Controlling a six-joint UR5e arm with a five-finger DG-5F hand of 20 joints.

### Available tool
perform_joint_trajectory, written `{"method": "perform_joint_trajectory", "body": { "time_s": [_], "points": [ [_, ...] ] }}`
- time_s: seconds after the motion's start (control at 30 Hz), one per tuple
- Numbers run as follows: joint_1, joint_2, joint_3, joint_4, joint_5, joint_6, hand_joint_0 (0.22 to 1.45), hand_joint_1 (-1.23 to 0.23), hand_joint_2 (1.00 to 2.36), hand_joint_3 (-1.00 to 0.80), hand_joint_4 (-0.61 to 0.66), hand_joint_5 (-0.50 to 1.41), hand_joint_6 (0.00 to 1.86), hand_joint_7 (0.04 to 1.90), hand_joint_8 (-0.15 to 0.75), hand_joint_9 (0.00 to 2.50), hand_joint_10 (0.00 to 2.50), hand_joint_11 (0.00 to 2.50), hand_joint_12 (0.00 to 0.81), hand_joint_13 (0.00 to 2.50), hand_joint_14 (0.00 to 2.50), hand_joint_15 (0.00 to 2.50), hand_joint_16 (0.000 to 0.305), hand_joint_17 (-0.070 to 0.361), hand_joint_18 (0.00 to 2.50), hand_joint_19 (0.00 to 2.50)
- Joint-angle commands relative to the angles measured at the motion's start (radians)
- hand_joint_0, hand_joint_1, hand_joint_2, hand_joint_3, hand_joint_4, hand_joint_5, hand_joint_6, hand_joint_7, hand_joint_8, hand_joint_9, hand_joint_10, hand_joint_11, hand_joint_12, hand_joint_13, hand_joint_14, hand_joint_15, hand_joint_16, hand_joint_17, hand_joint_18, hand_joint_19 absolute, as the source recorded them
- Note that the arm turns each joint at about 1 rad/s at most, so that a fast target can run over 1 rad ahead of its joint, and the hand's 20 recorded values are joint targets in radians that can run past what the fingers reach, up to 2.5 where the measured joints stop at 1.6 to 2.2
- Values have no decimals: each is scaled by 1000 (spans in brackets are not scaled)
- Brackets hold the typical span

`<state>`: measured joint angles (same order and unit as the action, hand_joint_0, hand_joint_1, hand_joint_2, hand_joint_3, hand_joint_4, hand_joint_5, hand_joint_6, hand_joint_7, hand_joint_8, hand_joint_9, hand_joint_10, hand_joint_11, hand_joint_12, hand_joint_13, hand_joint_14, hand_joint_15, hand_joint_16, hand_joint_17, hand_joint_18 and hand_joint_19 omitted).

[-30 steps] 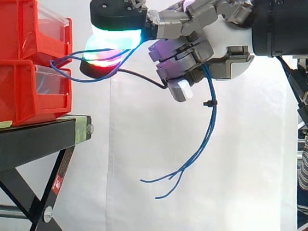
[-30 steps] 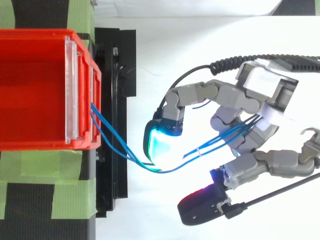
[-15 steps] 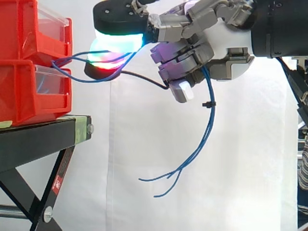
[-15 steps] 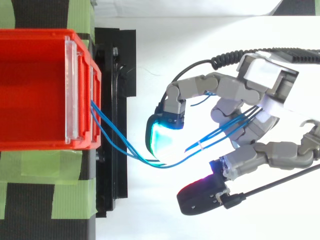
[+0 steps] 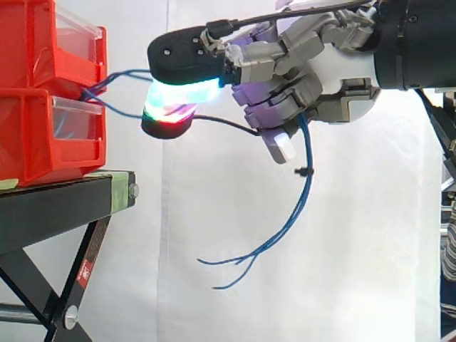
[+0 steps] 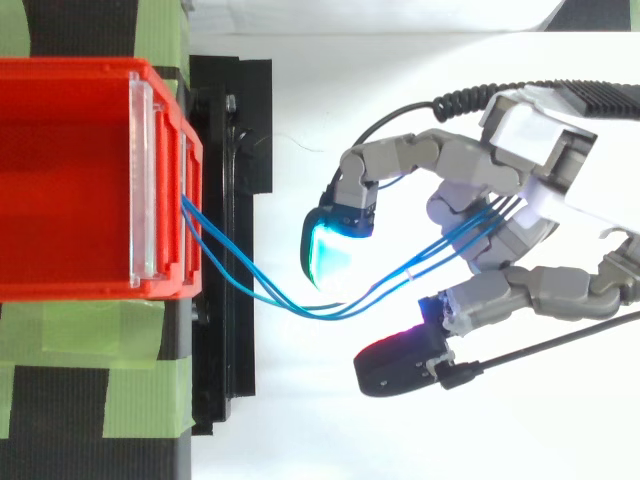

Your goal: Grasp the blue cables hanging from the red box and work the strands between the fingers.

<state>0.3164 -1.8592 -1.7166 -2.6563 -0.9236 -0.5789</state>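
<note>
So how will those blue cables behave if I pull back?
Probably floppy: the blue cables sag from the red box and droop below the hand. Likely light and thin, so strands may slip from its grip.

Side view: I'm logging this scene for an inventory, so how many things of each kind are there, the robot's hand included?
Red bins: 2
Black stand: 1
Blue cable bundle: 1
Hand: 1
Total: 5

Arm level from the right; hand fingers curled (pads glowing) round blue cables.
</note>
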Motion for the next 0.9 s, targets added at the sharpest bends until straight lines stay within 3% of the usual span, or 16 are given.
{"method": "perform_joint_trajectory", "body": {
  "time_s": [0.0,0.2,0.57,0.87],
  "points": [
    [0,0,0,-1,12,-21,878,-761,1011,-640,196,80,563,1167,532,1780,2500,2500,684,1959,2500,1706,243,182,2500,603],
    [0,0,0,3,34,-32,881,-759,1011,-645,201,87,577,1154,532,1780,2500,2500,684,1959,2500,1706,243,182,2500,603],
    [-2,0,0,10,34,-25,829,-715,1011,-630,203,101,569,1170,532,1780,2500,2500,684,1959,2500,1706,243,182,2500,603],
    [-2,0,0,18,80,45,817,-711,1010,-623,206,105,558,1177,532,1780,2500,2500,684,1959,2500,1706,243,182,2500,603]
  ]
}}
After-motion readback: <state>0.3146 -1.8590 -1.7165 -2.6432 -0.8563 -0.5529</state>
